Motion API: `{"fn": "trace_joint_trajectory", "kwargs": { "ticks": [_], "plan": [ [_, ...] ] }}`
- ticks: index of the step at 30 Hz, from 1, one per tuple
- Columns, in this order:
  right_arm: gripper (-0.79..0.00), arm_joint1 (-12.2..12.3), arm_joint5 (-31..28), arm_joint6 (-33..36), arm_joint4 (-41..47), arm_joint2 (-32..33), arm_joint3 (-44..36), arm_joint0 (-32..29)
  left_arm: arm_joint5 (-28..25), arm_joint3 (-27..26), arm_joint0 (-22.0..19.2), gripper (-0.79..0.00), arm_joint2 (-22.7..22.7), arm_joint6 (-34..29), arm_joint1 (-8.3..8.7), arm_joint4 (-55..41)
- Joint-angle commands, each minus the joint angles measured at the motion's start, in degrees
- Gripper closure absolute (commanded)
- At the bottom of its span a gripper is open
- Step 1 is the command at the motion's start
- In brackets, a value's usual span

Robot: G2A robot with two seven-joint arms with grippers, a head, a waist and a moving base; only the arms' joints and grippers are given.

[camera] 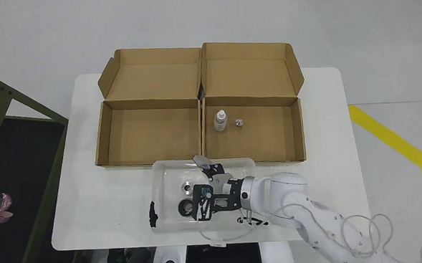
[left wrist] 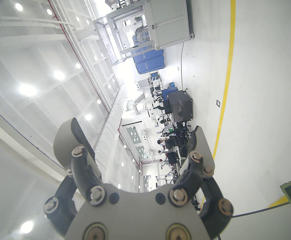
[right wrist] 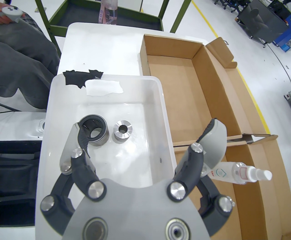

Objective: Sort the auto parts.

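**Right gripper spread over the parts bin**

Your right gripper (right wrist: 146, 134) (camera: 199, 186) hangs over the translucent white plastic bin (right wrist: 127, 159) at the near edge of the white table (camera: 329, 190). Its fingers are spread wide and grasp nothing. One fingertip looks close to the black cylindrical bearing sleeve (right wrist: 94, 133) on the bin floor, but is well above it and does not touch it. Next to that sleeve, with a gap between them, stands the small silver metal bushing (right wrist: 122, 130), bore facing up. Your left gripper (left wrist: 136, 134) points out into the hall, fingers likewise released and bare. Beyond the bin, two open brown cardboard boxes sit side by side. The right-hand box (camera: 269, 139) holds a white spray bottle (camera: 220, 120) with a small silver metal part (camera: 240, 122) just beside it. The left-hand box (camera: 150, 135) adjoins it.
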Motion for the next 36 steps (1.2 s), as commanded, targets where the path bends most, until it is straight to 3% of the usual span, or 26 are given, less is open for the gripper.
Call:
{"fn": "trace_joint_trajectory", "kwargs": {
  "ticks": [1, 11, 12, 13, 17, 22, 24, 31, 36],
  "plan": [
    [-0.785, -0.21, -0.15, 0.06, -0.43, -0.99, 0.46, 0.23, 0.0, 0.0, 0.0, -0.785, 0.0, 0.0, 0.0, 0.0],
    [-0.773, -1.38, -1.93, -2.21, 1.78, -4.06, 4.86, 2.06, 0.0, 0.0, 0.0, -0.785, 0.0, 0.0, 0.0, 0.0],
    [-0.643, -1.49, -2.12, -2.15, 2.07, -4.36, 5.27, 2.21, 0.0, 0.0, 0.0, -0.785, 0.0, 0.0, 0.0, 0.0],
    [-0.563, -1.61, -2.2, -2.1, 2.51, -4.57, 5.73, 2.37, 0.0, 0.0, 0.0, -0.785, 0.0, 0.0, 0.0, 0.0],
    [-0.542, -2.02, -2.0, -1.0, 3.35, -5.06, 7.54, 3.22, 0.0, 0.0, 0.0, -0.785, 0.0, 0.0, 0.0, 0.0],
    [-0.437, -2.31, -0.83, -0.56, 4.59, -4.47, 9.21, 3.83, 0.0, 0.0, 0.0, -0.785, 0.0, 0.0, 0.0, 0.0],
    [-0.459, -2.35, -0.58, -0.44, 4.97, -4.04, 9.42, 3.96, 0.0, 0.0, 0.0, -0.785, 0.0, 0.0, 0.0, 0.0],
    [-0.391, -2.33, 0.04, 0.44, 4.7, -2.88, 10.07, 4.02, 0.0, 0.0, 0.0, -0.785, 0.0, 0.0, 0.0, 0.0],
    [-0.385, -2.35, 0.0, 0.87, 4.03, -2.87, 10.94, 3.6, 0.0, 0.0, 0.0, -0.785, 0.0, 0.0, 0.0, 0.0]
  ]
}}
